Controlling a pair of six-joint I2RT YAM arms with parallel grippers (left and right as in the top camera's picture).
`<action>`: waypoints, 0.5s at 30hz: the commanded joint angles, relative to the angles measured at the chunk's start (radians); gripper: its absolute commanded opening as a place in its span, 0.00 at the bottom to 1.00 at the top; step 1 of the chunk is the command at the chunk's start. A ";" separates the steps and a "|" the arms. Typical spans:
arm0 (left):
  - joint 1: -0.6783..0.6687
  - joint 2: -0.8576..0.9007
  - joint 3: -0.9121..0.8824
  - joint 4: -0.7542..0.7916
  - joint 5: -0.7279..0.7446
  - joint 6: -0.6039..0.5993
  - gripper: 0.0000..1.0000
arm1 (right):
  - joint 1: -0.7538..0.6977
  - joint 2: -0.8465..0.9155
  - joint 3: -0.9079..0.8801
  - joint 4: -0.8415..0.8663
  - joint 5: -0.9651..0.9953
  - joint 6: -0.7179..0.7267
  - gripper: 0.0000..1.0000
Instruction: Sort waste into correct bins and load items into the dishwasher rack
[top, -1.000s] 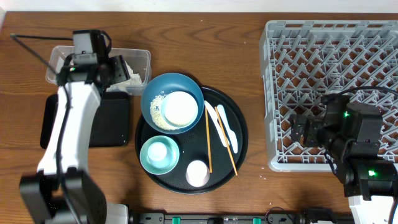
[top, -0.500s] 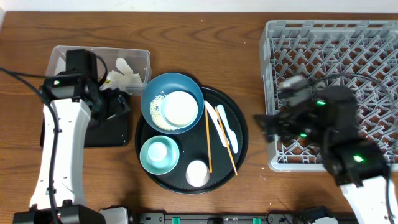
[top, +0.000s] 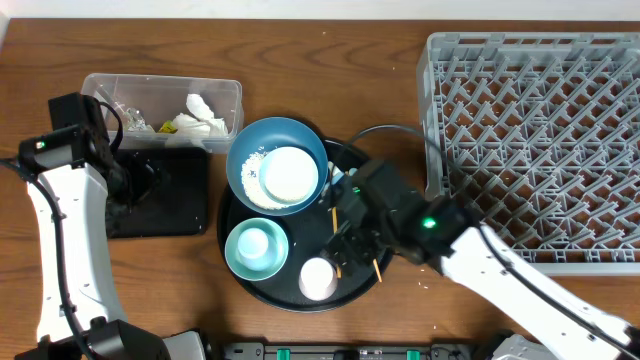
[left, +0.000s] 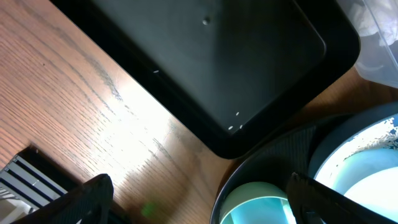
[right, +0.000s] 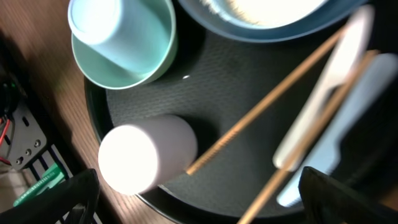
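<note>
Lying slim and tan, perhaps ribbed, two chopsticks (right: 267, 106) rest; left fingers (left: 81, 199) and right fingers (right: 62, 202) gape empty.

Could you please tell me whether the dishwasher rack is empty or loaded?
Empty: the dishwasher rack shows only bare pegs and lattice floor wherever it is visible.

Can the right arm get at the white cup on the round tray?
Probably yes: the open right gripper hangs over the white cup, nothing covers it, one chopstick ends beside it.
</note>
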 joint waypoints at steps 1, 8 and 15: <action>0.003 -0.002 0.002 0.005 -0.009 -0.009 0.91 | 0.049 0.048 0.029 0.019 0.014 0.053 0.99; 0.003 -0.002 -0.031 0.014 -0.009 -0.009 0.91 | 0.136 0.145 0.050 0.013 0.027 0.064 0.98; 0.003 -0.002 -0.065 0.035 -0.009 -0.009 0.91 | 0.198 0.159 0.050 0.013 0.145 0.102 0.99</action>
